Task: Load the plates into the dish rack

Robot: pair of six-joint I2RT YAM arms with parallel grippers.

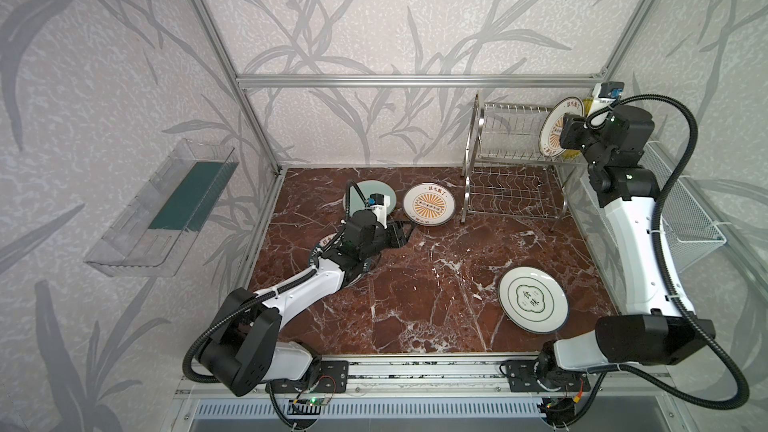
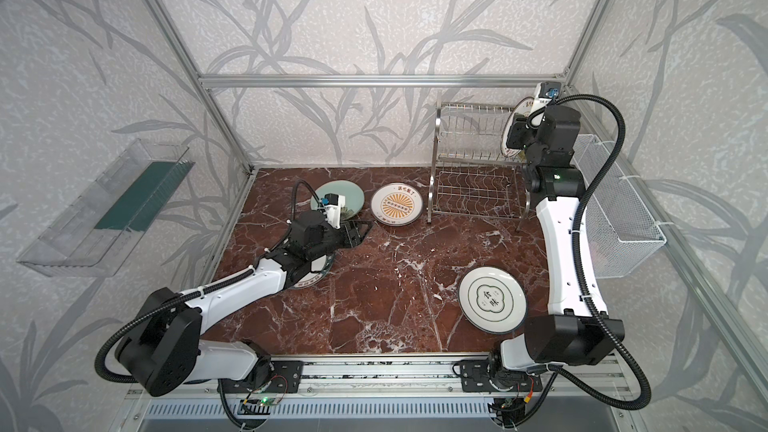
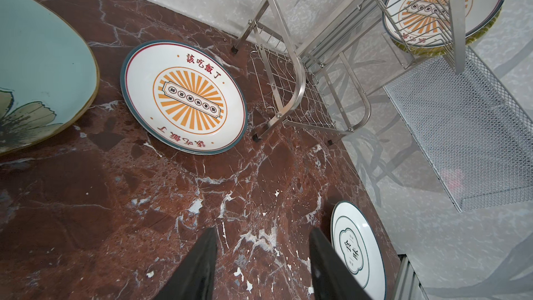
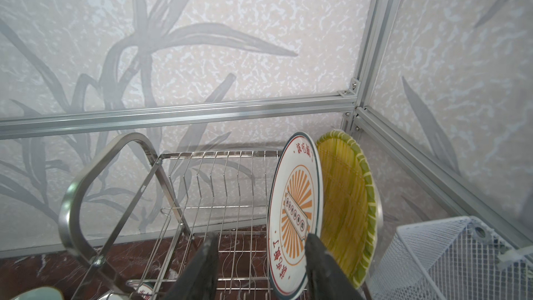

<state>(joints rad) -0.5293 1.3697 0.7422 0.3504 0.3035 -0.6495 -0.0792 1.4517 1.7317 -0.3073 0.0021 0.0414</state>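
Note:
The dish rack (image 1: 511, 151) stands at the back right. On its upper tier a sunburst plate (image 4: 294, 212) stands upright beside a yellow ribbed plate (image 4: 346, 203). My right gripper (image 4: 261, 235) is open at that tier, with the sunburst plate's lower rim between its fingers and close to one of them. A second sunburst plate (image 1: 428, 209), a pale green plate (image 1: 370, 193) and a green-cloud plate (image 1: 532, 299) lie flat on the marble. A teal-rimmed lettered plate (image 1: 322, 243) lies mostly under my left arm. My left gripper (image 3: 263, 230) hangs open and empty over bare marble.
A white mesh basket (image 1: 681, 218) hangs on the right wall, close to the rack and my right arm. A clear plastic tray (image 1: 166, 205) is fixed to the left wall. Aluminium frame posts (image 1: 257, 126) close in the back corners.

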